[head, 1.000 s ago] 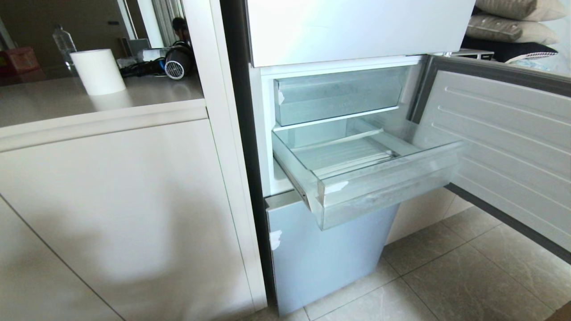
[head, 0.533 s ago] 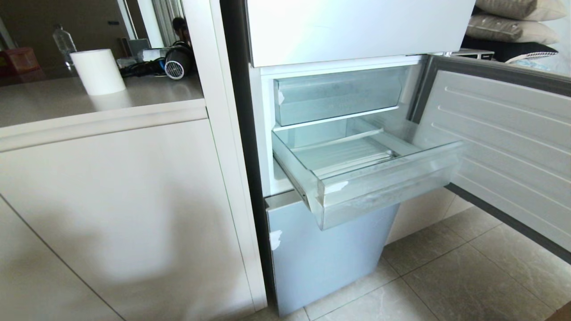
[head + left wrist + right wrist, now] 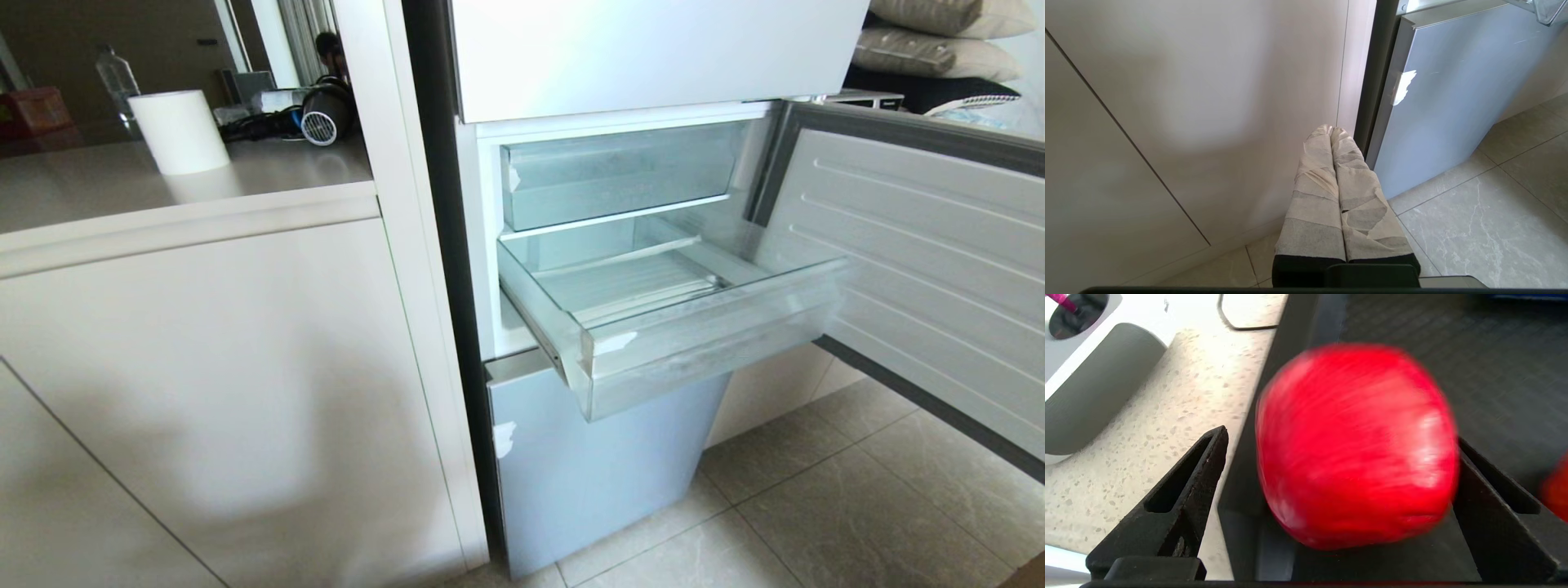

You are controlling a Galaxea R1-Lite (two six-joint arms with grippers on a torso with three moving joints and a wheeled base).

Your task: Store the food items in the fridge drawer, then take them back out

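Note:
The fridge drawer [image 3: 710, 351] stands pulled out and empty in the head view, with white tape scraps at its front corner; its corner also shows as the fridge drawer [image 3: 1549, 10] in the left wrist view. A glossy red apple [image 3: 1355, 445] lies in a dark tray [image 3: 1494, 355] between the wide-open black fingers of my right gripper [image 3: 1339, 437]. One finger [image 3: 1200, 469] stands clear of the apple; the other finger [image 3: 1486, 490] is right at its side. My left gripper [image 3: 1331, 130] hangs low by the cabinet, its taped fingers shut on nothing. Neither arm shows in the head view.
The fridge door [image 3: 922, 269] is swung open on the right. A shorter clear bin [image 3: 620, 175] sits above the drawer, a blue-grey panel [image 3: 596, 465] below. A white cabinet [image 3: 204, 367] fills the left. Part of another red thing [image 3: 1555, 490] lies in the tray, beside a speckled counter [image 3: 1180, 408].

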